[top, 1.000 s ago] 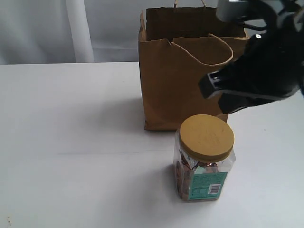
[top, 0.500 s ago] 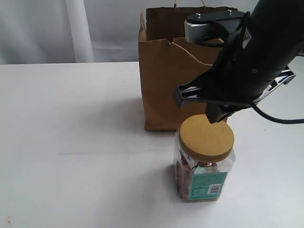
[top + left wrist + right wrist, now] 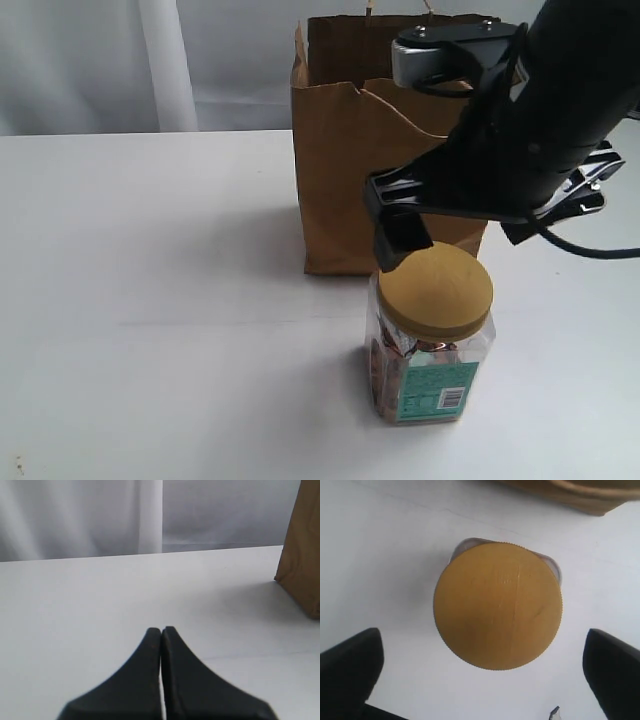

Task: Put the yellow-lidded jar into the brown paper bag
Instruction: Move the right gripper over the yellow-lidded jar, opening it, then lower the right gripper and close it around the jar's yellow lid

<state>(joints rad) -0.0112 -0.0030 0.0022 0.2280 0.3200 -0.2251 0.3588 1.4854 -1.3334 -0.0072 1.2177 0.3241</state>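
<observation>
The right gripper (image 3: 482, 655) has come lower, its fingers spreading wide above the yellow-lidded jar (image 3: 432, 340), grasping nothing. The jar is standing upright just before the brown paper bag (image 3: 345, 170) on the white table (image 3: 150, 250). The left gripper (image 3: 161, 632) is sitting pinched closed. A pale curtain (image 3: 100, 60) is hanging behind.

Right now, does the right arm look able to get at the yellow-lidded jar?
Probably yes. The right gripper hangs directly above the yellow-lidded jar, jaws open wider than its lid, with nothing between them; the brown paper bag stands behind.
</observation>
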